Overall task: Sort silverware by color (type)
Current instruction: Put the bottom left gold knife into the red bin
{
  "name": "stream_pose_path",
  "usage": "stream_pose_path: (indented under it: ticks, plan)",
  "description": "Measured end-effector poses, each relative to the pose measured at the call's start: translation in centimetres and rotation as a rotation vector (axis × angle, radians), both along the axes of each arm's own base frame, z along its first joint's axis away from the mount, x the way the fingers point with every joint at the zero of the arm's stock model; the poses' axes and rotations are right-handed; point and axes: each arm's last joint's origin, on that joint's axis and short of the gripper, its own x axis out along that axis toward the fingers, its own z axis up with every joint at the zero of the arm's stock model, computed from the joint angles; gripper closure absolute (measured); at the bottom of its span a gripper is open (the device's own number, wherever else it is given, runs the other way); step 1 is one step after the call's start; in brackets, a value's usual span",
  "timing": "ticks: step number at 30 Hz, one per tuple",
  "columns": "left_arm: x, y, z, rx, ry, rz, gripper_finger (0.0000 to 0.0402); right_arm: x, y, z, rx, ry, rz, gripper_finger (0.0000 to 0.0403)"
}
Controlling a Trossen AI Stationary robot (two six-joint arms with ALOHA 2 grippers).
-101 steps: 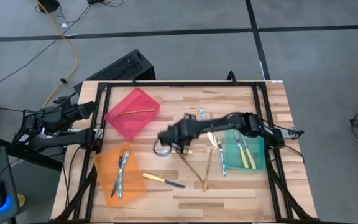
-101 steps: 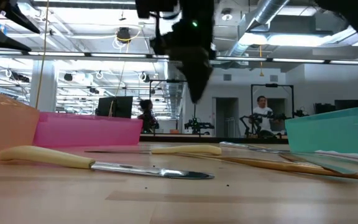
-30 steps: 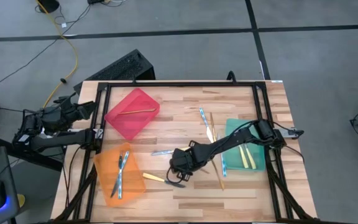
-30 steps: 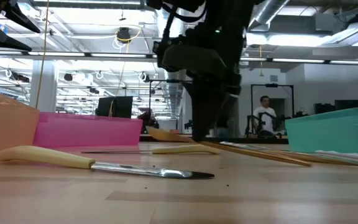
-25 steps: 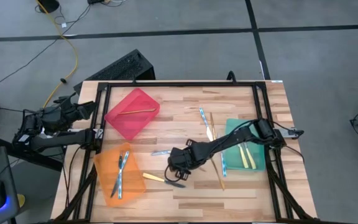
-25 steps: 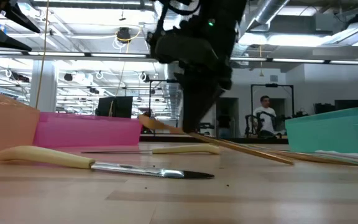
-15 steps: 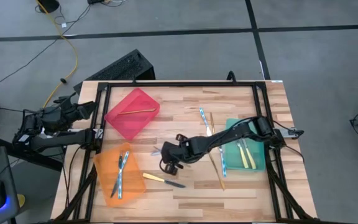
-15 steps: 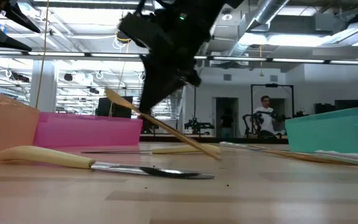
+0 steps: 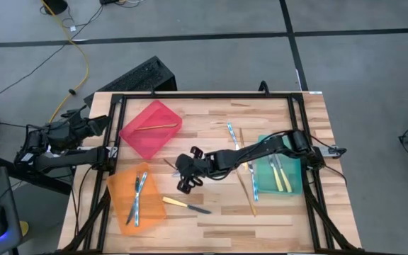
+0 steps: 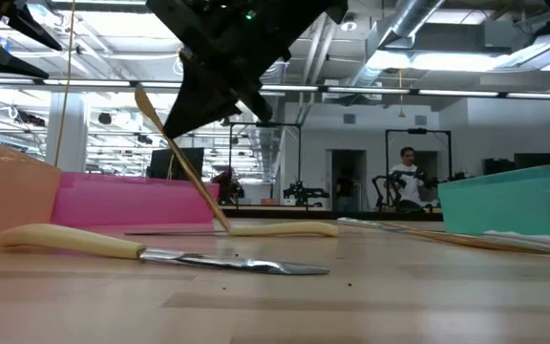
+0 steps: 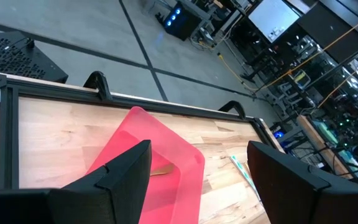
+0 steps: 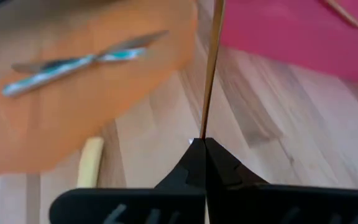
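My right gripper point(image 9: 183, 175) hangs over the middle of the table, between the red bin point(image 9: 151, 129) and the orange bin point(image 9: 136, 200), shut on a slim gold piece of silverware point(image 10: 184, 167). The red bin holds another gold piece point(image 9: 154, 127). Silvery-blue pieces point(image 9: 138, 193) lie in the orange bin, and yellow-handled ones point(image 9: 280, 177) lie in the green bin point(image 9: 294, 185). A yellow-handled knife point(image 9: 186, 205) lies flat on the wood near the front. My left gripper point(image 11: 201, 163) waits open beyond the table's left edge. My right gripper pinches the gold piece's thin shaft point(image 12: 204, 132) between its two shut fingertips. The piece runs on ahead of the fingers toward the red bin. In the low view it slants steeply, one end point(image 10: 142, 97) high and the other point(image 10: 223, 225) low by the table; whether that end touches the wood, I cannot tell.
A blue piece point(image 9: 230, 131), a gold piece point(image 9: 247, 190) and another blue piece point(image 9: 253, 184) lie on the wood left of the green bin. A black frame point(image 9: 204, 97) runs around the table top. People stand in the room behind.
My right gripper, shut on the gold piece, has risen and gone toward the table's left and far side, closer to the red bin. The piece has tipped from nearly flat to a steep slant, its free end swinging up.
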Motion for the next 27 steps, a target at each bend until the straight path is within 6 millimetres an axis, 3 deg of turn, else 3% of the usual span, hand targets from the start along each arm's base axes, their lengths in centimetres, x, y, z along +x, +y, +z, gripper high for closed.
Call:
stream_pose_path:
  ticks: [5,17,27]
  plan:
    - [0.0,0.0,0.0,0.0,0.0,0.001,0.0155,0.5,-0.5,0.6,-0.012,-0.053,0.004,0.0396]
    - [0.0,0.0,0.0,0.006,0.006,0.002,0.0155,1.8,-1.3,4.5,-0.136,-0.206,0.081,0.0396]
    - [0.0,0.0,0.0,0.009,0.009,0.004,0.0155,2.9,-1.5,7.5,-0.449,-0.435,0.215,0.0396]
